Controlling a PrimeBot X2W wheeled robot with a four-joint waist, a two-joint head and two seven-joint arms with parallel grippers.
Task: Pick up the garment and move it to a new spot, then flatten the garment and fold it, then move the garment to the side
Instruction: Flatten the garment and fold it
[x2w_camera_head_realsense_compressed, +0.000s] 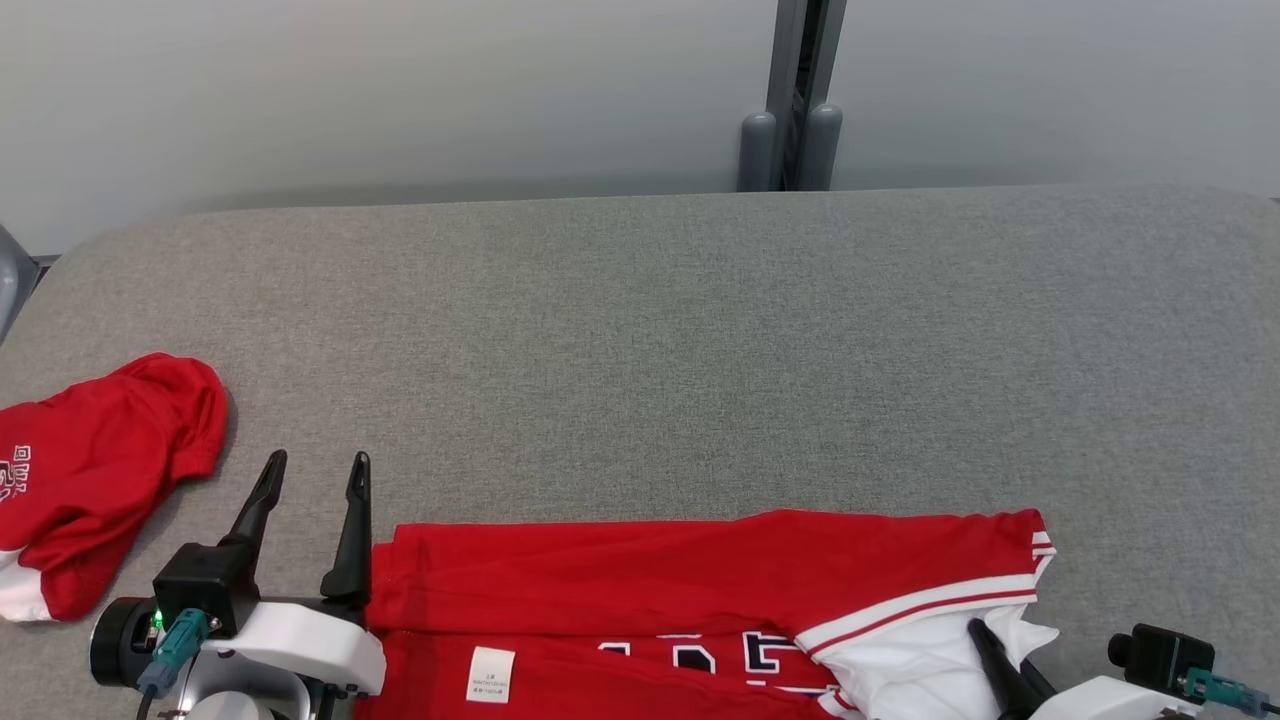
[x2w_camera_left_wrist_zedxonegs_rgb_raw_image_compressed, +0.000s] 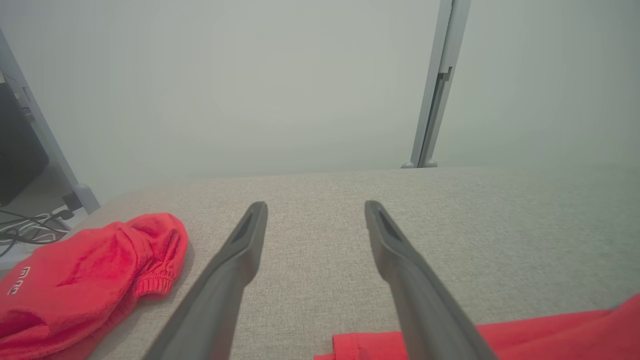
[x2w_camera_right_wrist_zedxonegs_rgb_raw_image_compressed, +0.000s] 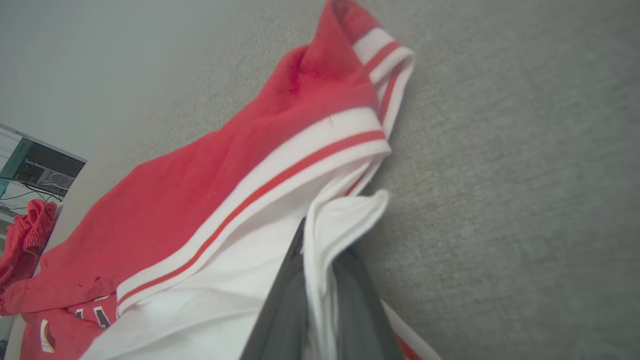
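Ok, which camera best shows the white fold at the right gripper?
The right wrist view: close up, the white fold sits pinched between the right gripper's fingers. The head view has it small at the bottom edge. The left wrist view catches the jersey's red hem.

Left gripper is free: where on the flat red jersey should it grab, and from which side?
Probably the far left corner of the jersey, approached from the left: that hemmed edge lies flat just beside the open left gripper, opposite the white fabric that the right gripper pinches.
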